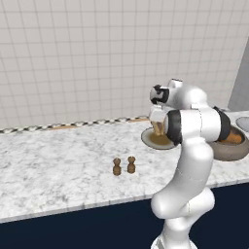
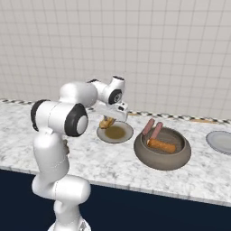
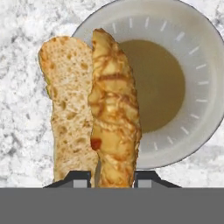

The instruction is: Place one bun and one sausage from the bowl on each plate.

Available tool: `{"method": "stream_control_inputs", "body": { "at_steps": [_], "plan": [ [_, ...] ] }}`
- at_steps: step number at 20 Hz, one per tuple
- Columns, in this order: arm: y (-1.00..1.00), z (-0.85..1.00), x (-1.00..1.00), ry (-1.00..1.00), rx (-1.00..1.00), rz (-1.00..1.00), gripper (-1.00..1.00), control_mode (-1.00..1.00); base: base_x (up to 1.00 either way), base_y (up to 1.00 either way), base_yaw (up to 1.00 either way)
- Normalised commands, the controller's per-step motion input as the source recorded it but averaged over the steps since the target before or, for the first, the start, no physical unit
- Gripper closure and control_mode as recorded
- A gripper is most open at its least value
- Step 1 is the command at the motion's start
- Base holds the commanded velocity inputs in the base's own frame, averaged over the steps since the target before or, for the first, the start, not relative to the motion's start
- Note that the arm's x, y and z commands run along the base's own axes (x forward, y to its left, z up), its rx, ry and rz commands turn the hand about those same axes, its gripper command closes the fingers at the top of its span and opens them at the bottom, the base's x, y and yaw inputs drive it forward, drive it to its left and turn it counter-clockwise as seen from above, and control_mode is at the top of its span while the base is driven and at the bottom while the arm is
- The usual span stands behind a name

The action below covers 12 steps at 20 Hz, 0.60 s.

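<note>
End effector (image 3: 113,177): was clamped on a bun (image 3: 94,109), bottom centre of the hand view, with the bun sticking up between the fingertips (image 3: 78,178).
Bun: split, pale crumb side on the left, browned crust on the right; hung over the left edge of the brown-centred plate (image 3: 192,109). Can't tell if it touched it.
Brown-centred plate: centre of the right base view (image 2: 115,133), on the marble table (image 2: 198,173).
Bowl (image 2: 162,155): just right of that plate, holding another bun (image 2: 161,145) and two sausages (image 2: 152,127) propped on its back rim.
Pale grey plate (image 2: 220,142): far right edge, past the bowl.
Extras: two little brown shakers (image 1: 124,166) sat mid-table in the left base view.
</note>
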Motion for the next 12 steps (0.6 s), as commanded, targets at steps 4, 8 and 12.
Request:
{"method": "stream_control_inputs", "body": {
  "at_steps": [4,8,12],
  "plan": [
    [0.18,-0.77,0.47,0.03,-0.11,0.00,1.00,-1.00,0.00,0.00,0.00],
    [0.01,-0.71,0.46,0.00,-0.02,0.00,1.00,-1.00,0.00,0.00,0.00],
    [0.00,-0.45,0.34,0.00,0.00,0.00,1.00,-1.00,0.00,0.00,0.00]
  ]
}}
